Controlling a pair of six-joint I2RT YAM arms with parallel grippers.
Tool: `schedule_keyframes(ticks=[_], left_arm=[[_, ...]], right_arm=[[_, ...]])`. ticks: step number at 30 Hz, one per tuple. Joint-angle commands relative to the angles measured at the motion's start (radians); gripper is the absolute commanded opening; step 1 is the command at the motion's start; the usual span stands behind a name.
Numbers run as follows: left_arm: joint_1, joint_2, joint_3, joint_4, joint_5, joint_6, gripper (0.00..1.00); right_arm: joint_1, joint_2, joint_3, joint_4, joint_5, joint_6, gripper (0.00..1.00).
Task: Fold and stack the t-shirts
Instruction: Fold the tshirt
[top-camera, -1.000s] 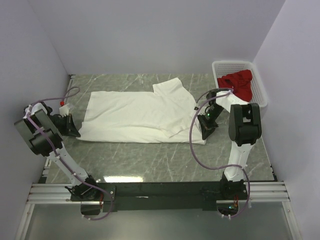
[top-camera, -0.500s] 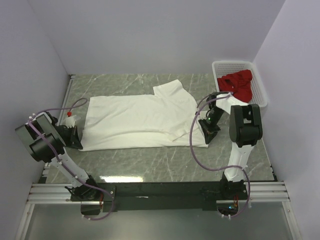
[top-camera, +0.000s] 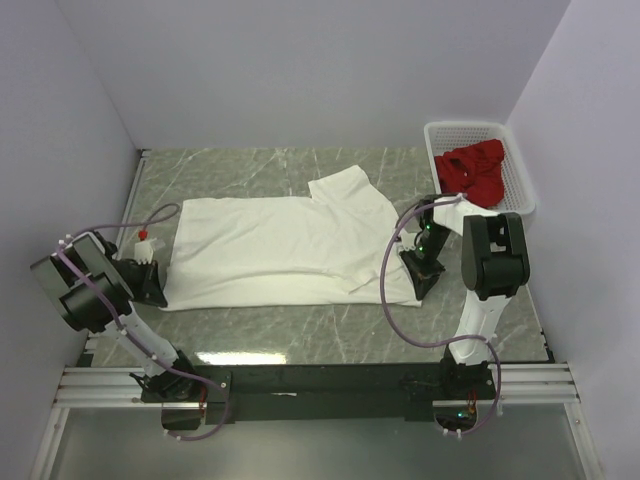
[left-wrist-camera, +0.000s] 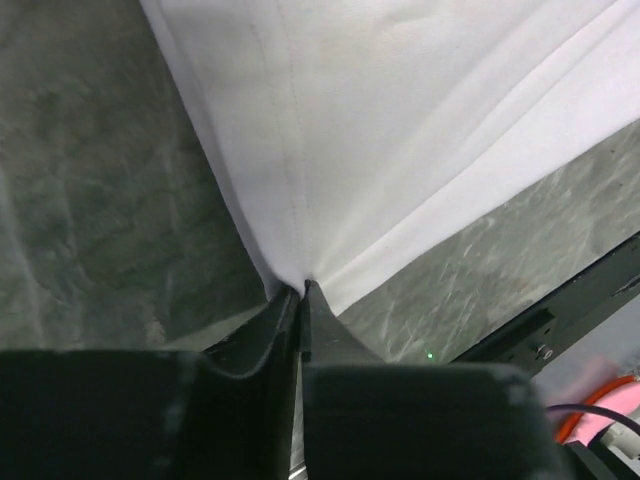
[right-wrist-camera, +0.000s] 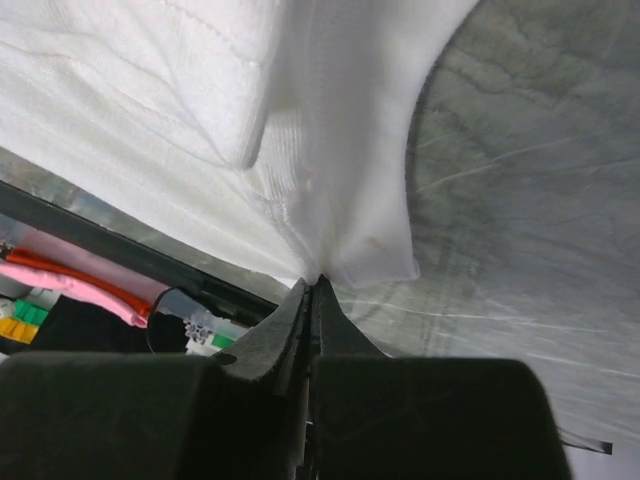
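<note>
A white t-shirt (top-camera: 290, 245) lies spread flat across the middle of the grey marbled tabletop (top-camera: 300, 330). Its length runs from left to right in the top view, and 1 sleeve points toward the upper centre. The left hand (top-camera: 152, 286) sits low at the left of the frame, at the shirt's lower left corner. In the left wrist view its 2 fingers (left-wrist-camera: 250, 335) are pressed together with the hem corner pinched between their tips, and creases fan out from that spot. The right hand (top-camera: 424, 282) sits right of centre, at the shirt's lower right corner. Its wrist view shows the fingers (right-wrist-camera: 270, 340) together, clamped on a gathered fold of the white cloth close to a ribbed edge. A red t-shirt (top-camera: 478, 168) lies crumpled in a white slotted basket (top-camera: 470, 126) at the upper right of the top view. The basket stands on the tabletop by the right wall, apart from the white t-shirt.
</note>
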Motion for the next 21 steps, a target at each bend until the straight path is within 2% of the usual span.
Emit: schedule_keyframes(ticks=[1, 2, 3, 4, 5, 7, 8, 10, 13, 14, 16, 17, 18, 19, 20, 21], left_arm=[[0.012, -0.051, -0.028, -0.002, -0.007, 0.048, 0.12], [0.029, -0.061, -0.018, -0.017, 0.021, 0.061, 0.28], [0.037, -0.093, 0.002, -0.034, 0.056, 0.087, 0.34], [0.044, -0.109, 0.058, -0.078, 0.145, 0.099, 0.38], [0.049, -0.123, 0.095, -0.095, 0.185, 0.110, 0.42], [0.049, -0.157, 0.214, -0.129, 0.283, 0.130, 0.48], [0.034, -0.181, 0.247, -0.114, 0.384, 0.110, 0.55], [-0.015, -0.207, 0.316, -0.060, 0.441, 0.069, 0.57], [-0.220, -0.273, 0.305, 0.146, 0.452, -0.046, 0.58], [-0.347, -0.291, 0.285, 0.290, 0.445, -0.138, 0.58], [-0.487, -0.327, 0.230, 0.422, 0.429, -0.188, 0.58], [-0.628, -0.333, 0.216, 0.472, 0.420, -0.194, 0.57], [-0.700, -0.336, 0.181, 0.569, 0.397, -0.185, 0.57], [-0.768, -0.336, 0.164, 0.604, 0.389, -0.162, 0.57], [-0.895, -0.332, 0.148, 0.639, 0.379, -0.092, 0.56], [-0.952, -0.315, 0.116, 0.699, 0.351, -0.059, 0.56]], right_arm=[[-0.004, -0.034, 0.002, -0.015, 0.010, -0.006, 0.07], [-0.004, -0.042, 0.008, -0.032, 0.002, -0.018, 0.11], [-0.007, -0.050, 0.016, -0.046, -0.007, -0.021, 0.18], [-0.008, -0.080, 0.039, -0.072, -0.018, -0.026, 0.33], [-0.008, -0.097, 0.056, -0.085, -0.026, -0.031, 0.36], [-0.010, -0.136, 0.111, -0.118, -0.040, -0.032, 0.38], [-0.013, -0.142, 0.130, -0.128, -0.044, -0.038, 0.38], [-0.016, -0.163, 0.162, -0.129, -0.044, -0.037, 0.38], [-0.017, -0.171, 0.144, -0.091, -0.046, -0.023, 0.36], [-0.016, -0.166, 0.134, -0.083, -0.058, -0.012, 0.36], [-0.020, -0.139, 0.118, -0.054, -0.073, 0.005, 0.33], [-0.020, -0.133, 0.111, -0.039, -0.084, 0.020, 0.32], [-0.025, -0.114, 0.104, -0.022, -0.087, 0.028, 0.31], [-0.039, -0.101, 0.104, -0.001, -0.096, 0.047, 0.29], [-0.050, -0.085, 0.107, 0.004, -0.113, 0.058, 0.29], [-0.057, -0.049, 0.122, 0.004, -0.157, 0.069, 0.28]])
